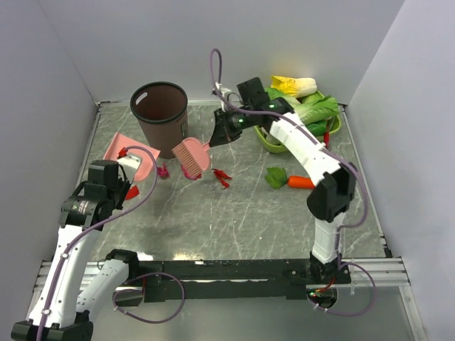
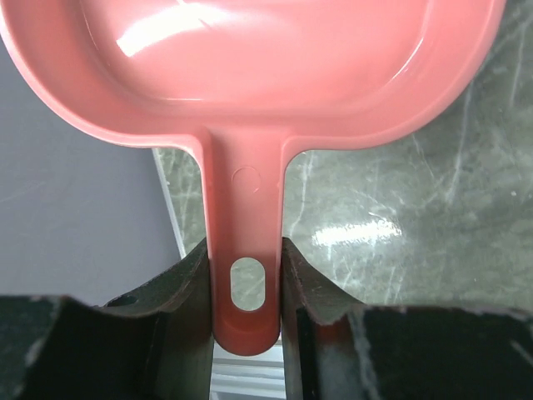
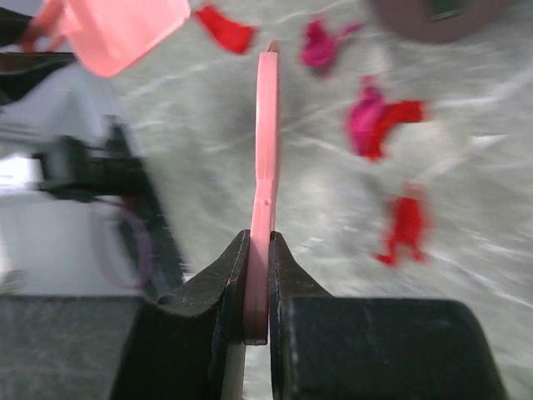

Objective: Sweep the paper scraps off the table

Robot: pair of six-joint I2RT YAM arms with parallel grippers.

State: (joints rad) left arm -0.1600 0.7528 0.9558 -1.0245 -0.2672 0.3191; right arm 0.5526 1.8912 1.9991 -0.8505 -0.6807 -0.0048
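Observation:
My left gripper (image 1: 128, 165) is shut on the handle of a pink dustpan (image 1: 132, 152), which sits at the table's (image 1: 234, 220) far left. In the left wrist view the handle (image 2: 245, 250) is clamped between the fingers of that gripper (image 2: 244, 260). My right gripper (image 1: 222, 132) is shut on a pink brush (image 1: 192, 157), and the handle shows edge-on in the right wrist view (image 3: 266, 125). Red and magenta paper scraps lie near the brush (image 1: 222, 176), by the dustpan (image 1: 163, 170) and by my left arm (image 1: 131, 192). Several also show in the right wrist view (image 3: 379, 121).
A brown bin (image 1: 160, 106) stands at the back beside the dustpan. A green bowl (image 1: 264, 140) of vegetables sits at the back right, with a red chili (image 1: 326, 136). A carrot (image 1: 301, 182) and a green leaf (image 1: 276, 176) lie near my right arm. Pale walls enclose the table.

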